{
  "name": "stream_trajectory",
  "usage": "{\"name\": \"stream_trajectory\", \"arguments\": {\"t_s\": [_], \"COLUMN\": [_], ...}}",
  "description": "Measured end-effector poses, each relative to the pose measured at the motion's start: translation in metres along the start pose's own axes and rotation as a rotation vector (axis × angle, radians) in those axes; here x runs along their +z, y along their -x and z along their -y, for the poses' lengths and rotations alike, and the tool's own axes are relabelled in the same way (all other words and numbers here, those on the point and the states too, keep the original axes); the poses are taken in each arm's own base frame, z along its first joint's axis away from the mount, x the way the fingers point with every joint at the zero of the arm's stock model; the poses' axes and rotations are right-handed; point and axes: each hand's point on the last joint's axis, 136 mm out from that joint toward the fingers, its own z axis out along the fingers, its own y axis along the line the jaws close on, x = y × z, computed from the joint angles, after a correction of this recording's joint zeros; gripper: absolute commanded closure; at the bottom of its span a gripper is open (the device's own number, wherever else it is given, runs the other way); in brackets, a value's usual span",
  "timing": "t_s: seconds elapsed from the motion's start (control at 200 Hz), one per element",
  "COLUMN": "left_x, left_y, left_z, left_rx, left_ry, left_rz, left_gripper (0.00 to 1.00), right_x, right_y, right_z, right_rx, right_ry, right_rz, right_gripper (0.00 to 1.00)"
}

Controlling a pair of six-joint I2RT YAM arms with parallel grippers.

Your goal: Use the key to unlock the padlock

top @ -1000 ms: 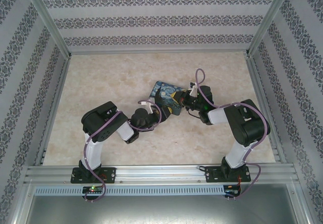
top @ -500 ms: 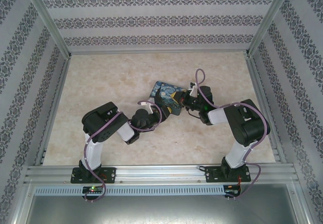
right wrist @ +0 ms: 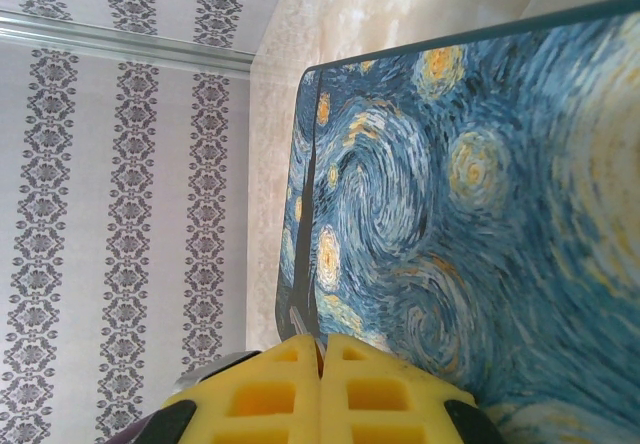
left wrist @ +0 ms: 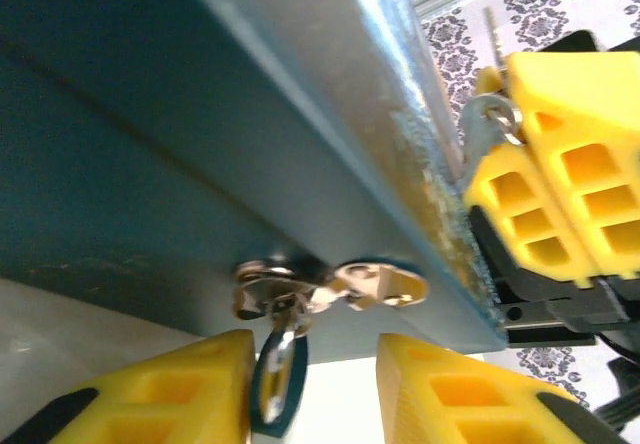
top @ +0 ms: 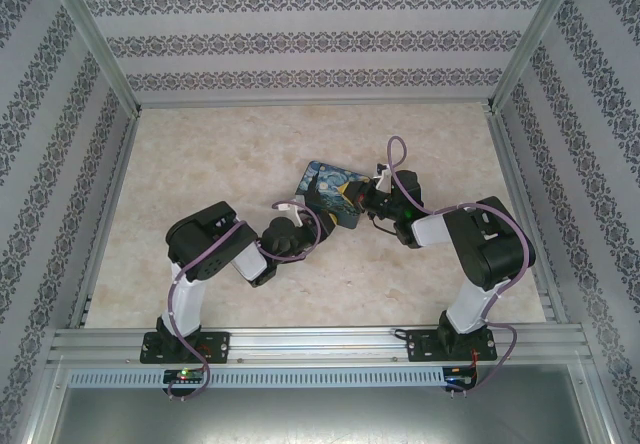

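Observation:
The teal-blue padlock [left wrist: 275, 384] hangs by its shackle from the metal hasp [left wrist: 300, 286] on the side of the starry-night box [left wrist: 200, 114]. My left gripper [left wrist: 315, 364] is open around it: the padlock rests against the left finger [left wrist: 170, 394], and a gap separates it from the right finger [left wrist: 450, 394]. My right gripper [right wrist: 320, 342] is shut on the key [right wrist: 303, 322], whose thin blade pokes out toward the box's edge [right wrist: 310, 164]. The left wrist view also shows the key [left wrist: 480, 139] in the right gripper's fingers [left wrist: 560, 164]. From above, both grippers [top: 310, 216] [top: 368, 200] flank the box [top: 335, 189].
The box stands near the middle of the beige marbled table [top: 220, 154]. Patterned walls and metal rails [top: 100, 54] enclose the table on three sides. There is free room behind and to the left of the box.
My left gripper's jaws have narrowed around the padlock. Both arms and the box have barely shifted.

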Motion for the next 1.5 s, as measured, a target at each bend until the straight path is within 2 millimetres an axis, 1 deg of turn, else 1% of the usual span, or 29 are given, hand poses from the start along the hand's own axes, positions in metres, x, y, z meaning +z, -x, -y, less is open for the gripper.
{"name": "stream_trajectory", "arguments": {"t_s": [0.315,0.435,0.555,0.794,1.049,1.189,1.344,1.499], "left_x": [0.0,0.0,0.0,0.002,0.002,0.001,-0.002,-0.013], "left_y": [0.0,0.0,0.0,0.002,0.002,0.005,0.007,0.011], "left_z": [-0.005,-0.006,-0.007,-0.003,-0.004,-0.006,-0.009,-0.013], "left_rx": [-0.002,-0.002,-0.001,-0.003,-0.003,-0.006,-0.015,-0.018], "left_ry": [0.013,0.017,0.023,0.015,0.023,0.042,0.06,0.083], "left_rz": [0.005,0.008,0.011,0.022,0.023,0.033,0.048,0.059], "left_gripper": [0.72,0.76,0.82,1.0,1.0,1.0,1.0,1.0], "right_x": [-0.002,-0.002,-0.002,-0.003,-0.008,-0.014,-0.024,-0.033], "right_y": [0.002,0.002,0.002,0.004,-0.001,-0.002,-0.002,-0.004], "right_z": [0.001,0.001,0.001,0.002,-0.002,-0.014,-0.039,-0.062], "right_rx": [0.001,0.001,0.001,0.003,0.017,0.012,-0.016,-0.046], "right_ry": [0.001,0.001,0.001,0.001,-0.016,-0.005,0.031,0.069], "right_rz": [0.006,0.006,0.006,0.008,-0.01,-0.018,-0.017,-0.011], "right_gripper": [1.0,1.0,1.0,1.0,1.0,1.0,1.0,1.0]}}
